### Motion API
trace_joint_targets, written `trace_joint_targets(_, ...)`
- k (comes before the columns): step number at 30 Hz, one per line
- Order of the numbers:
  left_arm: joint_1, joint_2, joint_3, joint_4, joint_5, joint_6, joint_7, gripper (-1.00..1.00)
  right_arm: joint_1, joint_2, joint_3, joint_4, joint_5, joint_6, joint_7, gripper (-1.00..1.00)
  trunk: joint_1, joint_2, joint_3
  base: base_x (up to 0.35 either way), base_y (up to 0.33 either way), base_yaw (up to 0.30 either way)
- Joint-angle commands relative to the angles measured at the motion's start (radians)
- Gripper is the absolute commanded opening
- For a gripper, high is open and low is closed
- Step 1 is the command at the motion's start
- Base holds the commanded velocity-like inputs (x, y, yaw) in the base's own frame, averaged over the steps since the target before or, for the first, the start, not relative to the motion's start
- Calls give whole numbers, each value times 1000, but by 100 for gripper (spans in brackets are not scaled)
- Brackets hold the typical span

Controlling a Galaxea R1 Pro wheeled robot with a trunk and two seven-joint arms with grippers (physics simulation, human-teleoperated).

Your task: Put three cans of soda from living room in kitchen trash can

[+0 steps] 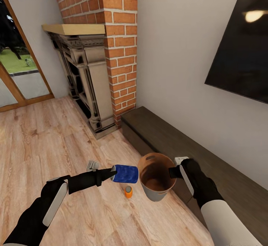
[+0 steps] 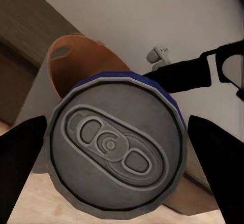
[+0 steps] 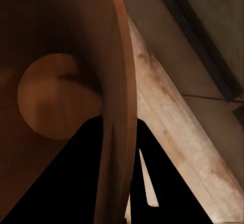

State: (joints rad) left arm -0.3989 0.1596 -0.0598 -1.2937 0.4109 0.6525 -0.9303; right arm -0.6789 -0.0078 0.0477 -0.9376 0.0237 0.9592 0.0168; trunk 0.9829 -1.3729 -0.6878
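Your left hand (image 1: 111,172) pinches the dark blue soda can (image 1: 125,174) sideways, just beside the trash can's (image 1: 156,194) mouth. Your right hand (image 1: 174,172) clamps the rim. The can looks light, rigid and slippery; grip its sides.

Home living room, red-brick fireplace (image 1: 121,48) with wooden mantel (image 1: 72,28), wall-mounted television (image 1: 242,41), low dark cabinet (image 1: 201,153), plank floor (image 1: 44,145), glass door (image 1: 16,71)

Brick fireplace (image 1: 119,52), low dark cabinet (image 1: 193,153), black wall screen (image 1: 242,48), plank floor (image 1: 48,141), glass door (image 1: 15,71).
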Motion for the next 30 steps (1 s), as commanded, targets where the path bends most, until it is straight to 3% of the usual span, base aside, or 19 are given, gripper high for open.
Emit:
trace_joint_targets(1,0,0,0,0,0,0,-2,-100,-1,0,0,5,-16,-2,3,-100,0,0,0,0,0,0)
trace_joint_targets(3,0,0,0,-1,0,1,-8,-100,-1,0,0,9,-16,-3,4,-100,0,0,0,0,0,0)
trace_joint_targets(7,0,0,0,0,0,2,-82,-100,-1,0,-1,14,-16,-4,3,-100,0,0,0,0,0,0)
trace_joint_targets(15,0,-1,-4,2,2,1,-114,-100,-1,0,-1,16,-17,-5,4,-100,0,0,0,0,0,0)
trace_joint_targets(17,0,-2,-4,2,19,1,-115,-100,-1,0,-1,16,-17,-5,4,-100,0,0,0,0,0,0)
trace_joint_targets(20,0,-3,-5,7,86,-1,-116,-100,-1,1,-1,16,-17,-5,5,-100,0,0,0,0,0,0)
trace_joint_targets(22,0,-3,-5,9,102,-2,-115,-100,-1,2,-2,16,-18,-5,5,-100,0,0,0,0,0,0)
trace_joint_targets(30,-1,-15,-7,18,119,-6,-106,-100,-1,15,-1,16,-17,-4,3,-100,0,0,0,0,0,0)
